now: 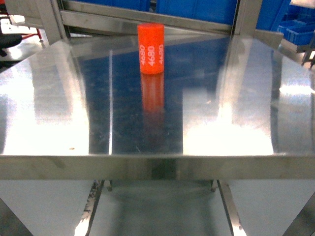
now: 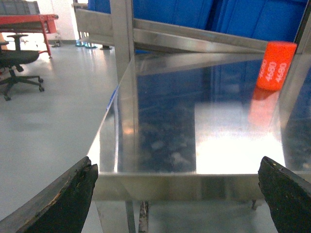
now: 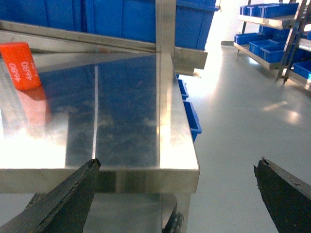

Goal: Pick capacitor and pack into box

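A capacitor point(image 1: 151, 49) is seen upright near the far edge of the desk point(image 1: 59, 118), roughly at its middle in the head view; it is a smooth orange cylinder with a matte skin and white digits, "4680", printed sideways down its wall. In the left wrist view the capacitor point(image 2: 275, 66) is found at the far right and tilted by the camera's angle; in the right wrist view it point(image 3: 20, 65) sits at the far left, cut off by the frame edge. The desk is made of brushed stainless steel, flat, with folded seams running front to back and a squared front lip; its surface is so polished that the cylinder's orange reflection, blue shapes and bright glare patches are mirrored on it, and fine detail is washed out where the glare falls. Behind it, steel uprights and a sloped steel rail are seen, with large blue plastic bins point(image 1: 197, 10) only partly in frame. No box is shown in any view. The left gripper point(image 2: 180, 194) is seen only as two dark, worn, rounded fingers point(image 2: 63, 199) at the bottom corners, spread wide apart with nothing between them, just before the desk's front edge. The right gripper point(image 3: 177, 194) is likewise spread wide and empty, its fingers point(image 3: 63, 199) cropped, near the desk's right front corner. An office chair point(image 2: 17, 63) stands on the glossy grey floor point(image 3: 243, 107).
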`<state>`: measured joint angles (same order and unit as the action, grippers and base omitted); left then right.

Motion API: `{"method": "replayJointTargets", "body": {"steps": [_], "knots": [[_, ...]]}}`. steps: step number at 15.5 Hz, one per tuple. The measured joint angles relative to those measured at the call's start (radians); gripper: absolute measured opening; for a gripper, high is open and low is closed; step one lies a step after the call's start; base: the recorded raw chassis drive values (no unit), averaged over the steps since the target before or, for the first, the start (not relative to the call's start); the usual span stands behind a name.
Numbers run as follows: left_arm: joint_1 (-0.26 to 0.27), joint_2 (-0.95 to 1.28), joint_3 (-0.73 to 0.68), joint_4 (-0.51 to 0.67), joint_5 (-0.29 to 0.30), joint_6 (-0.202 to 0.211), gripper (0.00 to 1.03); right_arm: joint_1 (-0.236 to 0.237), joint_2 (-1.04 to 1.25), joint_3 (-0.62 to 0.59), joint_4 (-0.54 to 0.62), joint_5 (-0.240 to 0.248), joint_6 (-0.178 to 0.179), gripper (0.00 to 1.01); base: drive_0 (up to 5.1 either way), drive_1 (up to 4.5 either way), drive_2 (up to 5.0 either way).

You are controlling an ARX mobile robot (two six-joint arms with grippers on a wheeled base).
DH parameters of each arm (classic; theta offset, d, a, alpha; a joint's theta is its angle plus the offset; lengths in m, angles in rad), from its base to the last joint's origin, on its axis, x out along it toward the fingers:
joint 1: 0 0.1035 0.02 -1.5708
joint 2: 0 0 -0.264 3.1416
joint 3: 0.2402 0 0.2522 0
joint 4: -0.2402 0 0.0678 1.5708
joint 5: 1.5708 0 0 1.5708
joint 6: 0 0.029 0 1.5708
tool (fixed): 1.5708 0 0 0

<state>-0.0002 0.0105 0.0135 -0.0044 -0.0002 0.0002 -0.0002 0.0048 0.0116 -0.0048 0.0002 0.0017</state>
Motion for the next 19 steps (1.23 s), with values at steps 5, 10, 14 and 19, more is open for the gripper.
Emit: {"method": "replayJointTargets", "body": {"steps": [5,10,14,19], "knots": [[0.0,0.0,0.0,0.0,0.0,0.0,0.98,0.0,0.0,0.0,0.001,0.0,0.0,0.98,0.0,0.0,0.0],[0.0,0.0,0.0,0.008,0.0,0.0,0.98,0.0,0.0,0.0,0.007,0.0,0.001,0.98,0.0,0.0,0.0],[0.0,0.0,0.0,0.001,0.0,0.0,0.98,0.0,0.0,0.0,0.0,0.0,0.001,0.98,0.0,0.0,0.0],[0.0,0.0,0.0,0.0,0.0,0.0,0.98,0.0,0.0,0.0,0.0,0.0,0.001,0.98,0.0,0.0,0.0]]}}
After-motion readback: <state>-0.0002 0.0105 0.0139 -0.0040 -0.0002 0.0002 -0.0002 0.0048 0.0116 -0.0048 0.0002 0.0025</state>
